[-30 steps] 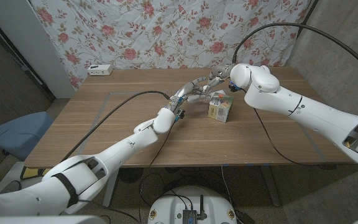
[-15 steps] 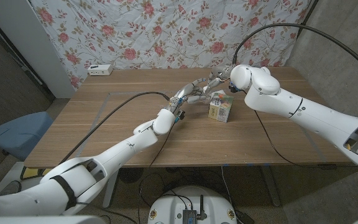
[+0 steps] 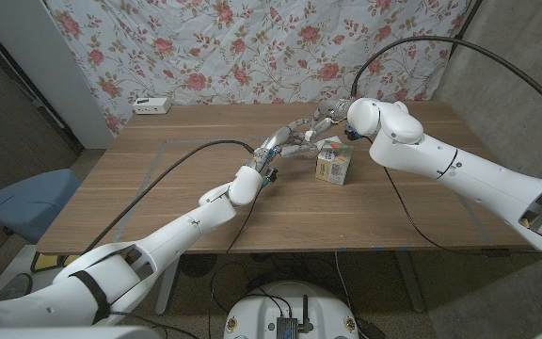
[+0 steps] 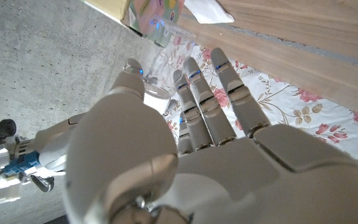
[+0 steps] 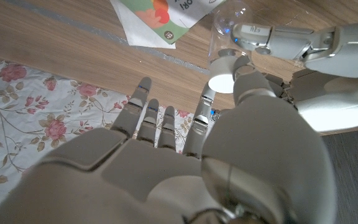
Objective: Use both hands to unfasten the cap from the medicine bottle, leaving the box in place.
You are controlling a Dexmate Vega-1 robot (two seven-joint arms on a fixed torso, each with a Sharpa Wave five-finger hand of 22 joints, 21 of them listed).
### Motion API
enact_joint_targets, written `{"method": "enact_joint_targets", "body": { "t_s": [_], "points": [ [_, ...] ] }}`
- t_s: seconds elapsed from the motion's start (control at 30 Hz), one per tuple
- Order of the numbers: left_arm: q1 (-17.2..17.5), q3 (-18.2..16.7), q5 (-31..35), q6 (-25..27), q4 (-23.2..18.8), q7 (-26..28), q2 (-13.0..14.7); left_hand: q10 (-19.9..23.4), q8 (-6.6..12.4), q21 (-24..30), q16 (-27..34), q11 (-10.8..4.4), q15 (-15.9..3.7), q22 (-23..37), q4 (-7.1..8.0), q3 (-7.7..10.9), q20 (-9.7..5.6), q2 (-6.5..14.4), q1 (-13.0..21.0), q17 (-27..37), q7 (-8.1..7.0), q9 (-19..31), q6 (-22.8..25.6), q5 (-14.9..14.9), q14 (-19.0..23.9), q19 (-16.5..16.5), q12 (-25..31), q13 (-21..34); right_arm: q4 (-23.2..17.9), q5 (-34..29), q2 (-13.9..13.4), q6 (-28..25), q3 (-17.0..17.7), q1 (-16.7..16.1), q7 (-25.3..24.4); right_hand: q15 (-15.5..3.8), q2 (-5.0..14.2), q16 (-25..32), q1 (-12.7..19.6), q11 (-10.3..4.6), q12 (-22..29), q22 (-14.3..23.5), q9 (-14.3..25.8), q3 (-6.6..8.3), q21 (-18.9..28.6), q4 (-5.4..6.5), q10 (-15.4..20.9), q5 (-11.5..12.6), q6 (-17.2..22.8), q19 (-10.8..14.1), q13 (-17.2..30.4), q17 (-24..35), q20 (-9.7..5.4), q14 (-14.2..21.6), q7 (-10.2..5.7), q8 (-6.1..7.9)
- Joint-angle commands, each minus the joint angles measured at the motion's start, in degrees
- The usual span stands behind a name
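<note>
Two white hands meet at the far middle of the wooden table (image 3: 158, 202), just above the small box (image 3: 333, 166). The left hand (image 3: 285, 143) comes in from the left and the right hand (image 3: 332, 121) comes in from the right. They close in from both sides, likely so one can hold the medicine bottle (image 5: 229, 28) steady while the other turns the cap (image 5: 222, 81).

In the right wrist view the bottle looks clear and round, like see-through plastic. A finger of the left hand lies along its side, and the white round cap sits right at the right hand's thumb tip. The right hand's other fingers are straight and spread. The left hand seems to be gripping the bottle, but it is hard to be sure. The right hand looks like it touches the cap, yet a firm pinch cannot be told.

The box is cardboard with bright printed colours and square corners. It stands on the table, just under the two hands, and neither hand touches it. The cap looks to be on the bottle, so the twisting seems not finished.
</note>
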Motion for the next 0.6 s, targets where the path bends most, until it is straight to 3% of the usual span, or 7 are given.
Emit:
{"method": "enact_joint_targets", "body": {
  "t_s": [0.03, 0.6],
  "points": [
    [0.6, -0.5, 0.3, -0.1, -0.8, 0.3, 0.5, 2.9, 0.36, 0.0, 0.1, -2.12, -2.30, 0.1, 0.17, 0.51, 0.04, 0.6, 0.3, 0.1, -0.19, 0.2, 0.4, 0.2, 0.6, -0.3, 0.3, 0.1, 0.2, 1.7, 0.3, 1.1, 0.8, -0.4, -0.4, -0.46, 0.08, 0.0, 0.6, -0.69, -0.1, 0.2, 0.1, 0.62, -0.1, -0.10, 0.1, 0.4, 0.5, 0.1, 0.2, 0.1, -0.27, 0.0, -0.54, 0.61],
    [0.3, -0.4, 0.5, -0.3, -0.2, 0.6, 0.0, 3.1, 0.37, 0.0, 0.1, -2.32, -2.30, 0.1, 0.10, 0.68, -0.03, 0.5, 0.2, 0.1, -0.22, 0.2, 0.5, 0.2, 0.7, -0.2, 0.4, 0.1, 0.2, 3.7, -0.2, 2.3, 2.2, -1.5, -2.5, -2.68, 0.83, -0.1, 3.0, -2.89, -0.3, 0.3, -0.2, 1.36, -0.2, -0.42, 0.4, 0.2, 3.3, 0.2, 0.2, 0.1, -1.00, -0.1, -3.68, 1.76]
  ]
}}
